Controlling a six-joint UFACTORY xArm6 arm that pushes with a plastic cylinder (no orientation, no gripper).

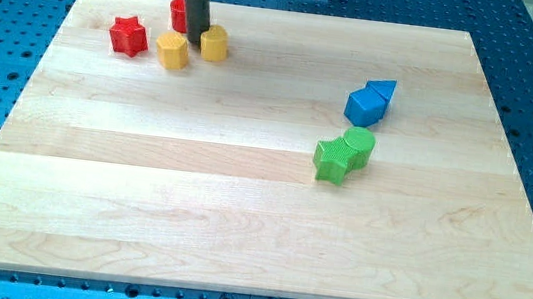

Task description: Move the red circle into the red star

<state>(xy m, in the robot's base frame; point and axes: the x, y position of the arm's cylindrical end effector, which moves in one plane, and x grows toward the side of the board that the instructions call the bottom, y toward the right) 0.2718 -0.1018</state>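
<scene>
The red star point(128, 35) lies near the board's top left corner. The red circle point(176, 12) is up and to the right of it, partly hidden behind my dark rod. My tip point(196, 41) rests just below and right of the red circle, between two yellow blocks: one point(171, 49) to its lower left and one point(215, 43) to its right. The tip stands very close to both yellow blocks; whether it touches them I cannot tell.
A blue cube point(363, 105) and a blue triangle point(384, 89) sit together at the right. A green star point(333, 160) and a green circle point(359, 145) sit just below them. The wooden board point(238, 227) lies on a blue perforated table.
</scene>
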